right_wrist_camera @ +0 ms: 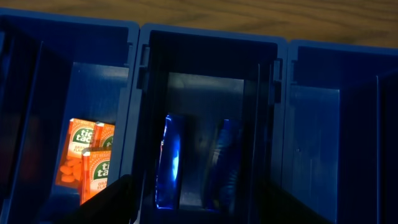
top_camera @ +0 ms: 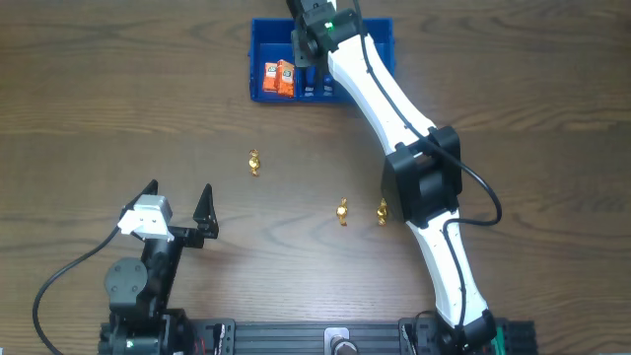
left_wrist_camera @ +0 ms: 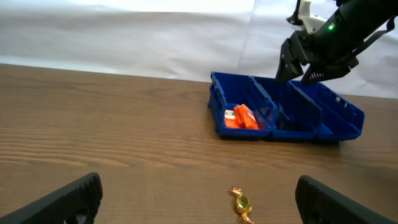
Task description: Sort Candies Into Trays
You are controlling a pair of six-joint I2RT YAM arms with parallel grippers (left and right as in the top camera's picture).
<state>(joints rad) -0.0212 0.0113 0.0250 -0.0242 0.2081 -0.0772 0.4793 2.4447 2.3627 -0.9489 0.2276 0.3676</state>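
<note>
Your left gripper sits spread and empty, with three gold candies loose on the table. Your right gripper hangs spread over the tray, above its middle compartment where blue packs lie, so that drop looks done. Next, fetch a gold candy.

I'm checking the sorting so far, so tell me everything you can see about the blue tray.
The tray is blue, plastic by the look, with three open compartments side by side, flat on the table at its far side. The left one holds three orange boxes, the middle one blue packets, the right one looks empty. The right gripper hangs open over the middle one.
</note>
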